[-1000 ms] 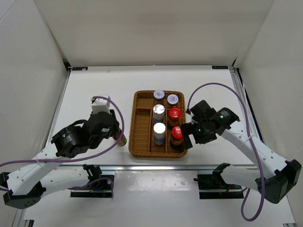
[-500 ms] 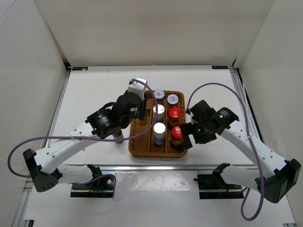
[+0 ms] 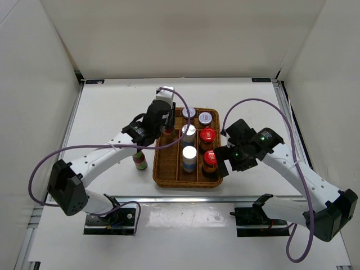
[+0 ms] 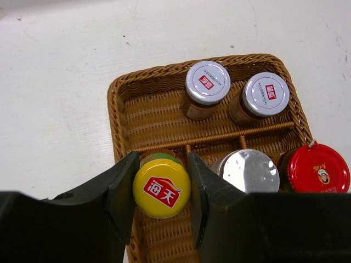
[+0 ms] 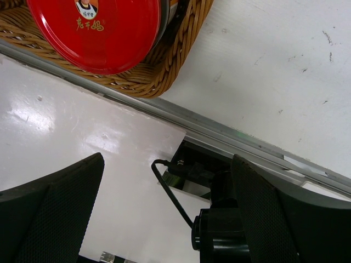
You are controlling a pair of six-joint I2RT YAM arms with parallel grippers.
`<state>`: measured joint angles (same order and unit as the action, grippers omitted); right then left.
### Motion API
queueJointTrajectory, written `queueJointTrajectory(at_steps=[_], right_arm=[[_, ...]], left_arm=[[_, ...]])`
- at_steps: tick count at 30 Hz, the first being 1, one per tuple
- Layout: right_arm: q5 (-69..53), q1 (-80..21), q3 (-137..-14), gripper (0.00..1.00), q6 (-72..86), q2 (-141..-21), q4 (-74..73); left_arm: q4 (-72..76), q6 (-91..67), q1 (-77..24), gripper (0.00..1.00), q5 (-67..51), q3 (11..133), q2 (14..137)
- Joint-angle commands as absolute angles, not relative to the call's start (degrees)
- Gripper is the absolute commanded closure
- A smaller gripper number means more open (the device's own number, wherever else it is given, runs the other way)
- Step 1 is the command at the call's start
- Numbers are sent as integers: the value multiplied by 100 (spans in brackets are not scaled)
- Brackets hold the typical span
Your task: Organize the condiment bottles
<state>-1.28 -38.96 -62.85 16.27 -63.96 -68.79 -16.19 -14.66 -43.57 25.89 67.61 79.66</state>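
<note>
My left gripper point(image 4: 162, 189) is shut on the yellow cap of a green-labelled bottle point(image 4: 162, 188) and holds it over the left compartment of the wicker tray point(image 4: 117, 109). In the top view the left gripper point(image 3: 167, 134) sits at the tray's left side. A second yellow-capped bottle point(image 3: 140, 161) stands on the table left of the tray. Two grey-lidded jars point(image 4: 207, 83) point(image 4: 265, 94), two silver-topped bottles point(image 3: 188, 130) point(image 3: 189, 153) and two red-capped bottles point(image 3: 208, 135) point(image 3: 210, 158) stand in the tray. My right gripper point(image 5: 167, 208) is open and empty beside the near red cap point(image 5: 96, 27).
The wicker tray point(image 3: 159, 173) lies in the middle of the white table. A metal rail point(image 3: 185, 198) runs along the table's near edge, just below the right gripper point(image 3: 226, 163). White walls close in the back and both sides.
My left arm has swung from the table left of the tray to the right, carrying a yellow-capped bottle over the tray's left compartment. The right arm has not moved.
</note>
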Motion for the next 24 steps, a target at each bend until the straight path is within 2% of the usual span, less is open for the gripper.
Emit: queueJointTrajectory(at_steps=[1, 5, 8, 11, 14, 18, 19, 21, 24], right_arm=[[-79, -3885, -6267, 0, 1635, -6293, -6812], [-79, -3885, -6267, 0, 1635, -6293, -6812], [-79, -3885, -6267, 0, 1635, -6293, -6812], [-79, -3885, -6267, 0, 1635, -6346, -6812], [-79, -3885, -6267, 0, 1635, -6346, -6812], [-132, -3885, -6267, 0, 1635, -6346, -6812], [-132, -3885, -6267, 0, 1635, -6346, -6812], [-132, -3885, -6267, 0, 1635, -6346, -6812], [-132, -3885, -6267, 0, 1635, -6346, -6812]], left_arm=[[-677, -1591, -4289, 89, 2461, 6716, 7866], [-677, -1775, -4289, 89, 2408, 6575, 7919], [-677, -1916, -4289, 82, 2408, 6303, 7919], [-677, -2056, -4289, 81, 2338, 6109, 7867], [-677, -2057, -4289, 66, 2338, 6047, 7866], [-747, -2057, -4289, 28, 2338, 6047, 7813], [-747, -2057, -4289, 11, 2338, 6047, 7813], [-913, -2118, -4289, 0, 2547, 6151, 7761], [-1194, -1996, -4289, 0, 2942, 6581, 7708]])
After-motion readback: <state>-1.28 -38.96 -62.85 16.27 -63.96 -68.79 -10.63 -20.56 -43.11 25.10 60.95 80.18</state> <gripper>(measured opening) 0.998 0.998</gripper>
